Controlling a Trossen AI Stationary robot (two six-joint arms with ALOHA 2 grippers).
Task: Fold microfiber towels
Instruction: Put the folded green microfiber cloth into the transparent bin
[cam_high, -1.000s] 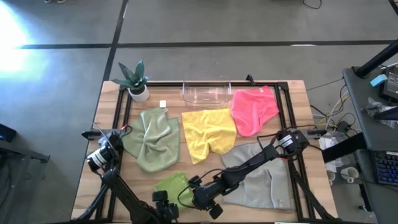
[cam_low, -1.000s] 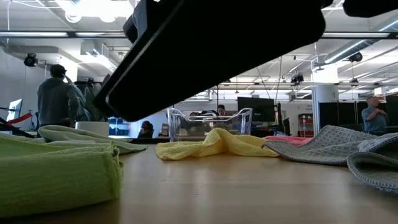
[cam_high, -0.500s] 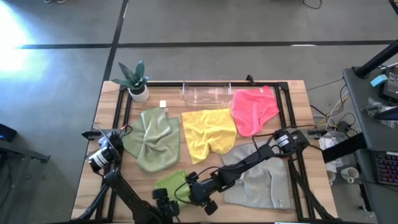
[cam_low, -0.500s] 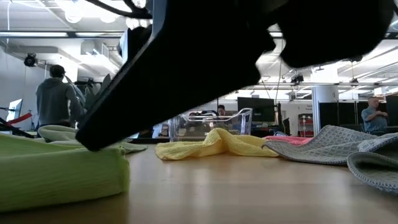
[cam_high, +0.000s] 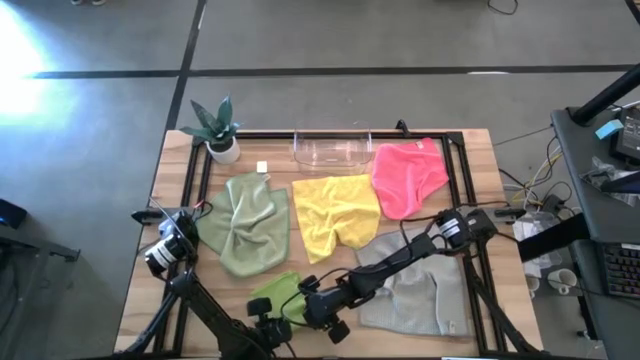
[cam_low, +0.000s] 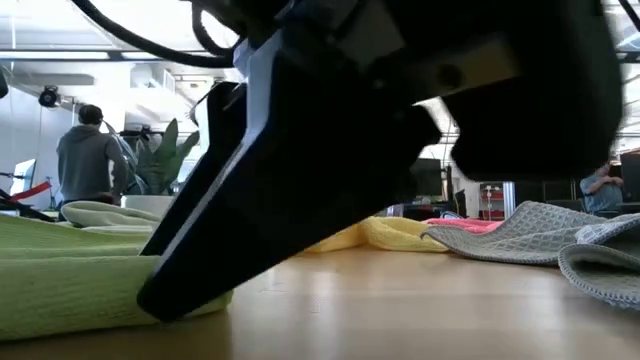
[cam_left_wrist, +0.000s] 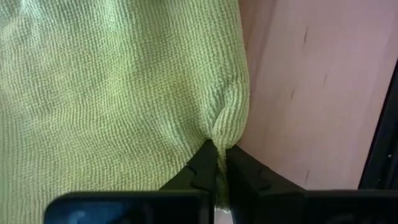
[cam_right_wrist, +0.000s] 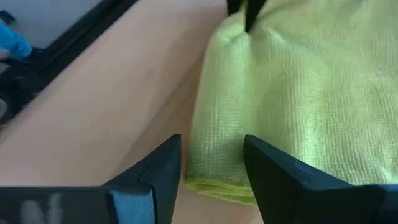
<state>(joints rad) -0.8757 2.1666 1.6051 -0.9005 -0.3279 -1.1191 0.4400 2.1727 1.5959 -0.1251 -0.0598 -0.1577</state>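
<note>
Wooden surface (cam_high: 170, 200) carried five towels, four not yet folded. At its near edge I had the left pincer (cam_left_wrist: 216, 158) clamped on the lime green towel (cam_high: 275, 293), apparently doubled over; the right pincer (cam_right_wrist: 211, 163) stood apart over its edge.

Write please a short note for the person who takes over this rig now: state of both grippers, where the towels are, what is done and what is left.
Left gripper: shut, pinching an edge of the lime green towel at the table's near edge.
Right gripper: open, at another edge of that towel, nothing held.
Sage green towel, yellow towel, hot pink towel and light grey towel lie loose and rumpled on the table.
Done: lime green one looks partly folded.
Left: finish it, then fold the other four.
</note>
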